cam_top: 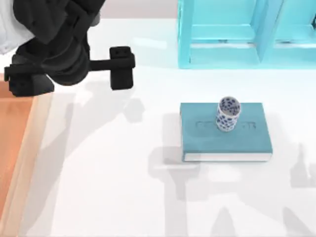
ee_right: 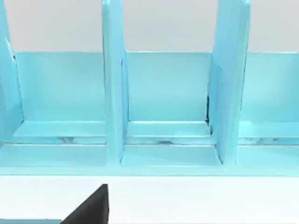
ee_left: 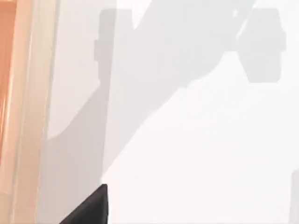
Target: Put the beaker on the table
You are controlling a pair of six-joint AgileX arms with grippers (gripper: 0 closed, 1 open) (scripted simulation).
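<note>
The beaker, a small white cup with blue speckles, stands upright on the far part of a teal book right of the table's middle. The white table lies bare around the book. My left arm hovers over the far left, its gripper end well left of the beaker and apart from it. In the left wrist view there is bare table under the arm's shadow. A dark tip of my right gripper sits at the edge of the right wrist view, facing the shelf.
A cyan open shelf unit with upright dividers stands along the far right edge. An orange wooden tray with a pale rim lies at the left edge. Open table spreads in front of and left of the book.
</note>
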